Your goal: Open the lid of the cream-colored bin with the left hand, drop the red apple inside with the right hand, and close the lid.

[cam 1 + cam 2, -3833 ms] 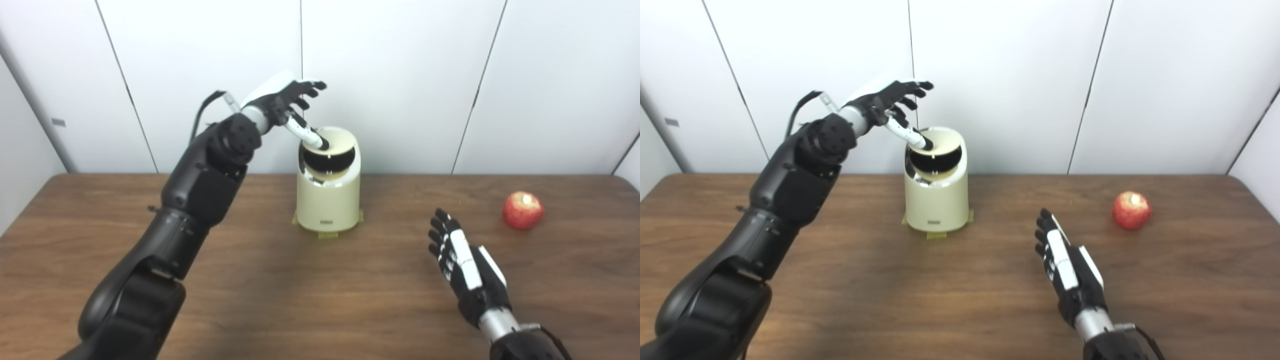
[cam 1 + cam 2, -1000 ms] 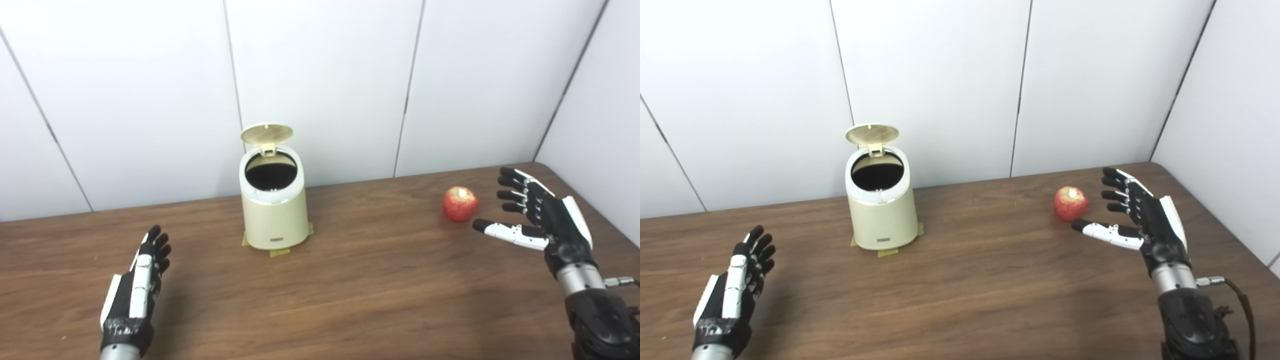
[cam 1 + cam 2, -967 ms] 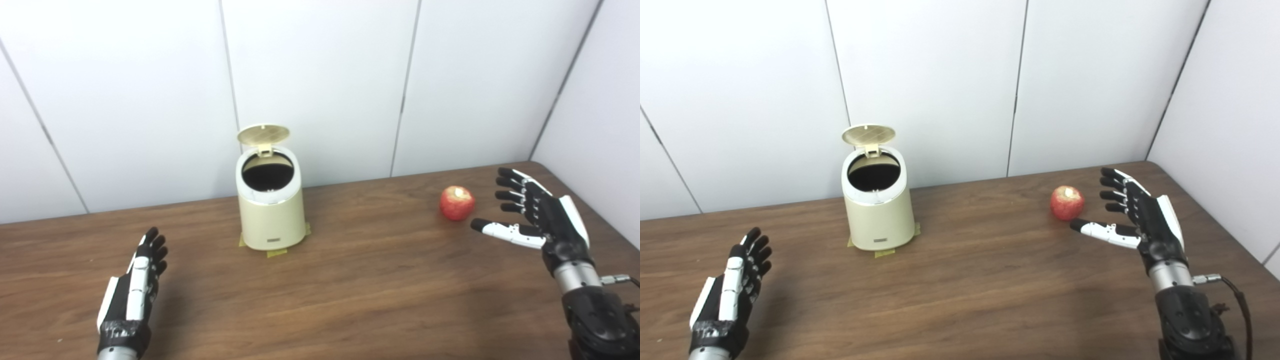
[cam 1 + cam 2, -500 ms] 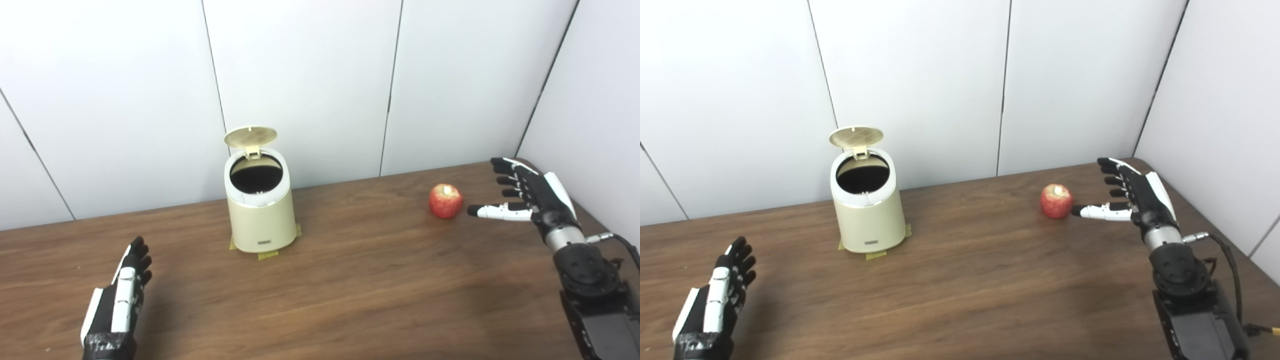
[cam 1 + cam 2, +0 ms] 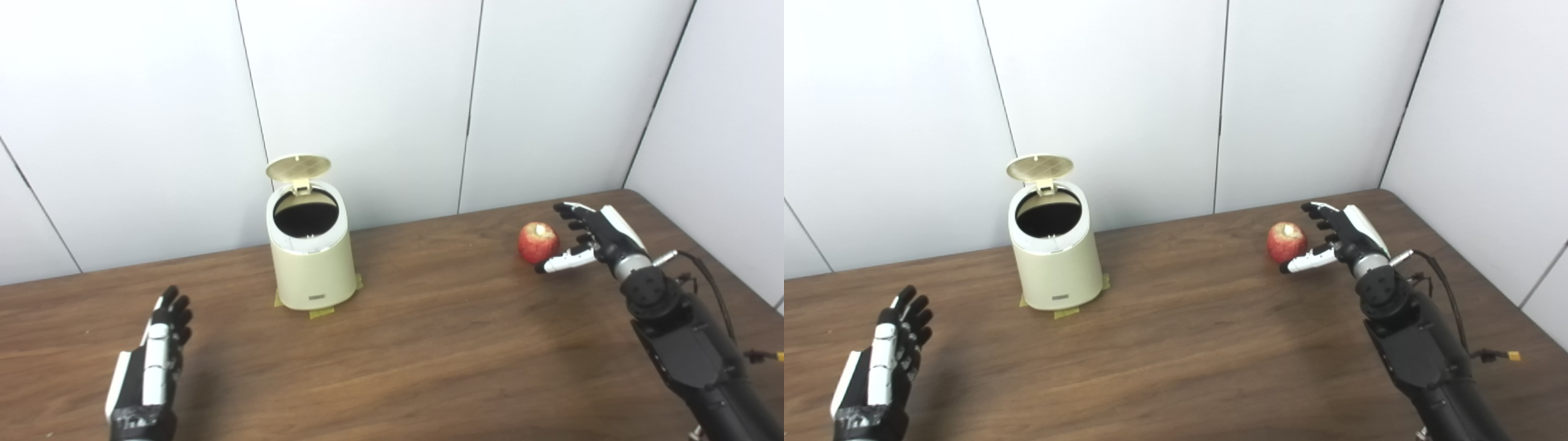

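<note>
Just left of the right hand (image 5: 591, 236), sitting on the table (image 5: 429, 343), is the apple (image 5: 538, 242). That hand is part open and grasps nothing; its thumb reaches under the near side of the fruit and its fingers (image 5: 566, 209) arch past the far side, and whether any of them touches cannot be told. Well off to this hand's left stands the bin (image 5: 312, 260), its lid (image 5: 297, 166) hinged up and back, mouth dark and clear. Nearer the camera, the left hand (image 5: 153, 367) hovers flat and empty. Risk, as a judgement: the round apple may roll away if the thumb nudges it before the fingers close, or slip from a shallow pinch during the carry
</note>
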### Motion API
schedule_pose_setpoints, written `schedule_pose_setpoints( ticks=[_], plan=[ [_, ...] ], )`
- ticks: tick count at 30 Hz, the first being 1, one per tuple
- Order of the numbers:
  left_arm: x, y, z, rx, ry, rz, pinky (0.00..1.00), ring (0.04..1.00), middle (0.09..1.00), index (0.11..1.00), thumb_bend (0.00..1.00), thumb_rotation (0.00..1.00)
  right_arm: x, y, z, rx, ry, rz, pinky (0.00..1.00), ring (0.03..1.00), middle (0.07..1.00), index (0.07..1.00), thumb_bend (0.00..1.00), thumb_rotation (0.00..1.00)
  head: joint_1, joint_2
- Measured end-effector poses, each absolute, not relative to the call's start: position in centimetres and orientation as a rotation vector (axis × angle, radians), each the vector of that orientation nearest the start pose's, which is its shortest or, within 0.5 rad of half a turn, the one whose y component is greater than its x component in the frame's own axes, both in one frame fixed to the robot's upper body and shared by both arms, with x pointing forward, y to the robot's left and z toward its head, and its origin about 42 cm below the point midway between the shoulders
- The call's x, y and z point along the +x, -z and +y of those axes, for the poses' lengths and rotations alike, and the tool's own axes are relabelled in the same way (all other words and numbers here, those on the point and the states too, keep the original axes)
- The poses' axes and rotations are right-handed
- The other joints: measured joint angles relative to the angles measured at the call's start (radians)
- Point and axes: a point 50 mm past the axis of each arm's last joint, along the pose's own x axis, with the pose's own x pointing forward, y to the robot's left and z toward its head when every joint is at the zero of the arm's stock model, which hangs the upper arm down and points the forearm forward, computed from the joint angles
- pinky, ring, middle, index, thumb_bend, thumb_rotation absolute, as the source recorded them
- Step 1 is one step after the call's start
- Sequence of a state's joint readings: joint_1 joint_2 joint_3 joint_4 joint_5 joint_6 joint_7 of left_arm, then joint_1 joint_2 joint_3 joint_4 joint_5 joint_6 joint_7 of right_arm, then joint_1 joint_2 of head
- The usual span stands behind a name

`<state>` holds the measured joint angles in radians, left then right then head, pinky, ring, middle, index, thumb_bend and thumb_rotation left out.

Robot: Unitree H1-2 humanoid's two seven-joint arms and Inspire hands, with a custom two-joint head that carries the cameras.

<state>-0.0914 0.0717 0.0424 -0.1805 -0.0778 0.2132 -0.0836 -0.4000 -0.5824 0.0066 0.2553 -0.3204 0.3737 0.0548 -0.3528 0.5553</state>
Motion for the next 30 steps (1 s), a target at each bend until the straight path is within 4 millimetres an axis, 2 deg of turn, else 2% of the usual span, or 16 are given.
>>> schedule_pose_setpoints(
  ticks=[3, 6, 10, 18, 25, 30],
  plan=[
    [30.9, -15.8, 22.8, 0.006, 0.100, -0.053, 1.00, 0.979, 0.973, 1.000, 0.47, 1.00, 41.0, -20.8, -40.9, -0.874, 0.200, 0.222, 0.79, 0.864, 0.878, 0.860, 0.87, 0.11, 0.008, 0.000],
    [30.9, -15.9, 24.1, 0.032, 0.085, -0.050, 1.00, 0.985, 0.976, 1.000, 0.46, 1.00, 41.5, -20.4, -41.2, -0.888, 0.207, 0.244, 0.76, 0.846, 0.869, 0.854, 0.87, 0.13, 0.014, 0.000],
    [30.9, -16.2, 25.7, 0.061, 0.060, -0.040, 1.00, 0.982, 0.973, 1.000, 0.45, 1.00, 41.8, -19.6, -41.5, -0.884, 0.218, 0.254, 0.74, 0.832, 0.858, 0.839, 0.87, 0.12, 0.035, 0.000],
    [30.2, -18.0, 25.8, 0.080, 0.066, -0.081, 1.00, 0.968, 0.965, 1.000, 0.44, 1.00, 43.0, -18.6, -41.3, -0.853, 0.210, 0.237, 0.73, 0.824, 0.853, 0.820, 0.88, 0.08, 0.051, 0.014],
    [28.8, -17.3, 27.4, 0.102, 0.026, -0.037, 1.00, 0.970, 0.961, 1.000, 0.47, 1.00, 43.4, -18.1, -41.5, -0.849, 0.197, 0.250, 0.70, 0.822, 0.861, 0.823, 0.88, 0.14, 0.052, 0.017],
    [28.5, -17.2, 27.4, 0.101, 0.026, -0.030, 1.00, 0.986, 0.966, 1.000, 0.45, 1.00, 43.8, -18.1, -41.2, -0.886, 0.186, 0.248, 0.68, 0.793, 0.830, 0.800, 0.90, 0.16, 0.052, 0.020]
  ],
)
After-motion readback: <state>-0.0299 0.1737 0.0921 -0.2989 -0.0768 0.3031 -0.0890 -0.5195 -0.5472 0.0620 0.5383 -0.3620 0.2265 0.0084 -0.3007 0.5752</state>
